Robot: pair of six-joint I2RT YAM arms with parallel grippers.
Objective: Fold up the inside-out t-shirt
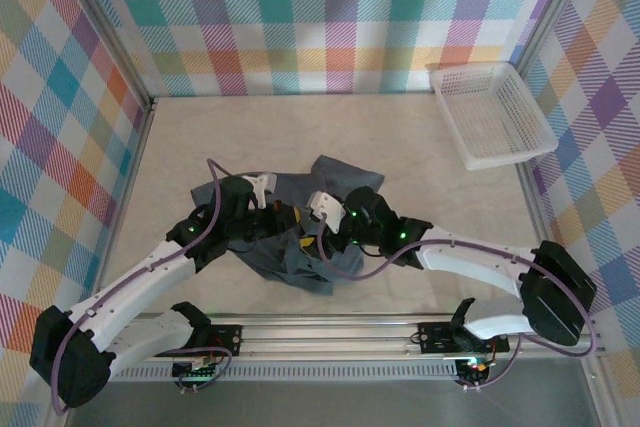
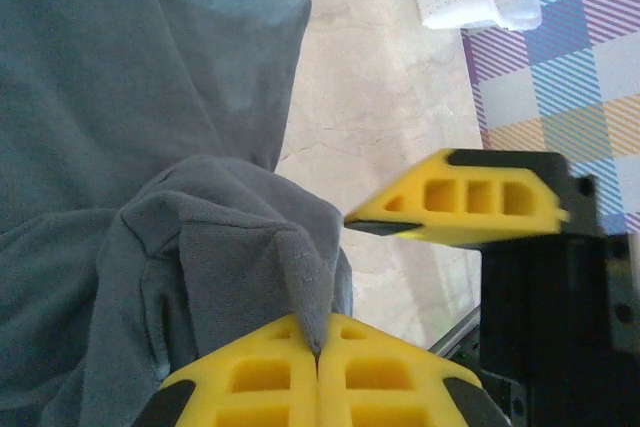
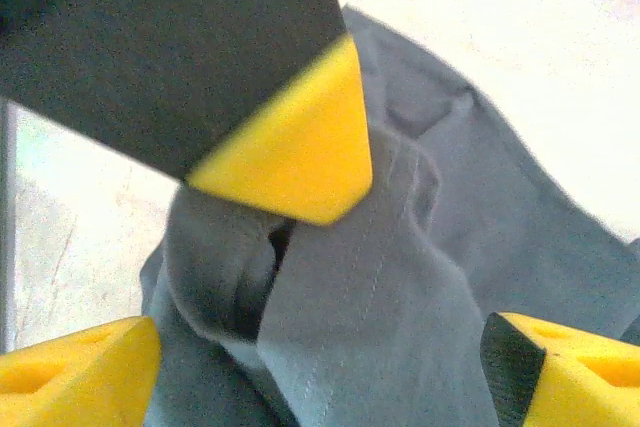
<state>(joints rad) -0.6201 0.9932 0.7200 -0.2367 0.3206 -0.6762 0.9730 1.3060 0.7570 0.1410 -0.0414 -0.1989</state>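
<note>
Crumpled near the middle of the pale marbled table point(image 1: 400, 137), the plain dark slate-grey cotton t-shirt point(image 1: 296, 259) shows a stitched seam. The left gripper point(image 2: 318, 352), yellow jaws pressed together, pinches a raised fold of the cloth. The right gripper point(image 3: 320, 347) hangs just beside it over the fabric, jaws spread wide and holding nothing. A white plastic mesh basket point(image 1: 510, 155) sits well apart in the far right corner.

The t-shirt point(image 1: 335, 179) is plain dark slate-grey. The left gripper point(image 2: 318, 355) and right gripper point(image 3: 320, 347) have yellow fingers on black mounts, and the arms point(image 1: 140, 282) are white with black joints. The table point(image 1: 400, 137) is pale beige and marbled, the basket point(image 1: 495, 112) is white mesh, and the walls point(image 1: 320, 17) are pastel plaid in teal, orange, purple and yellow.
</note>
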